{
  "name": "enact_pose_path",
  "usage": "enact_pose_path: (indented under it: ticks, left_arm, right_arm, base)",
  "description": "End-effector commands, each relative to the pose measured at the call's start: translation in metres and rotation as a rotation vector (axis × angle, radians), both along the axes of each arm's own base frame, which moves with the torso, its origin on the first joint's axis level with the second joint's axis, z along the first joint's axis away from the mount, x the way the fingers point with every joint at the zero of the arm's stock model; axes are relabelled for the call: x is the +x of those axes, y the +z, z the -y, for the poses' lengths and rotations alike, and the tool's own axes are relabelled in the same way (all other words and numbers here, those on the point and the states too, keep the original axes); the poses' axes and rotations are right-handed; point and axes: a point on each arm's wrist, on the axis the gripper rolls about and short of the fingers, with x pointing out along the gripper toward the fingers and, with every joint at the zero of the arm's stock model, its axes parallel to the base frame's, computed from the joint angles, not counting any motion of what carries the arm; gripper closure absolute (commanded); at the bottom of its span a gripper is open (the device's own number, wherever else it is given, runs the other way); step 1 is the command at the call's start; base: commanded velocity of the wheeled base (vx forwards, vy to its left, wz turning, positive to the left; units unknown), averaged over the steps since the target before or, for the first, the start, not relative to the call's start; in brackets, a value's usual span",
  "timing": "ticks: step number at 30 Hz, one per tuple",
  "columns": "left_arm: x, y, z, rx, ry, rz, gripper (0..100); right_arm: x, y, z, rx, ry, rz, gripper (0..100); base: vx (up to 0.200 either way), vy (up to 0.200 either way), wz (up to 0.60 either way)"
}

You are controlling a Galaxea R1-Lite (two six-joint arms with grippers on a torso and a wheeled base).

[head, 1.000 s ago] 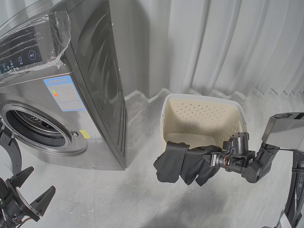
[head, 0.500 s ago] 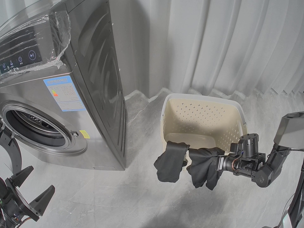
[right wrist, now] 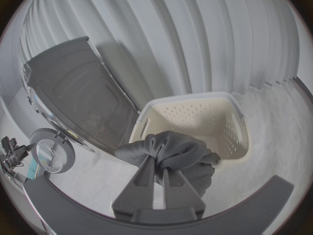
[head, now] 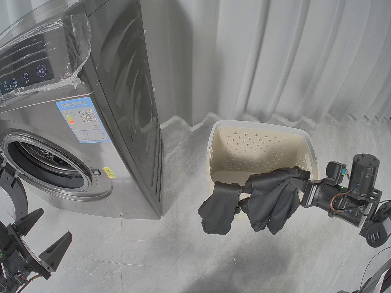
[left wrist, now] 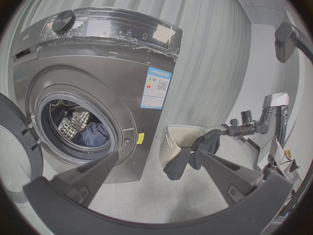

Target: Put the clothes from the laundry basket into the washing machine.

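Head view: the right gripper [head: 299,180] is clamped on a dark garment [head: 269,200]. The garment lies across the near rim of the basket [head: 260,123], its long axis running from 3 to 9 o'clock, with the far end draped outside the rim. The drum [head: 45,163] of the washing machine [head: 118,102] is well apart at 9 o'clock. The left gripper [head: 53,224], jaws apart, is nearer to the drum.

Left wrist view: a blue cloth [left wrist: 93,136] lies in the drum [left wrist: 78,128], and the garment [left wrist: 195,147] hangs at the basket [left wrist: 182,131].

Right wrist view: the right gripper [right wrist: 158,165] pinches a bunched fold of the garment [right wrist: 172,147], with the basket [right wrist: 195,97] just beyond it.
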Motion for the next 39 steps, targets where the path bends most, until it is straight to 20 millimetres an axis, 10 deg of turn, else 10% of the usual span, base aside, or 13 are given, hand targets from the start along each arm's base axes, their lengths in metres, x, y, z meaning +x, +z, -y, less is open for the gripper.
enact_pose_path:
  ticks: [1,18,39]
  left_arm:
    - [-0.003,-0.009,-0.003,0.015,0.036,-0.012,0]
    - [-0.027,-0.028,-0.016,-0.015,0.044,0.014,0]
    - [-0.028,-0.031,-0.017,-0.01,0.076,0.008,0]
  right_arm:
    - [-0.036,0.045,0.0,0.036,0.073,0.18,100]
    - [-0.059,0.063,-0.005,0.053,0.15,0.224,100]
    - [-0.063,0.062,-0.009,0.058,0.182,0.226,100]
  base:
    - [0.0,0.0,0.0]
    - [-0.071,0.0,0.0]
    - [0.0,0.2,0.0]
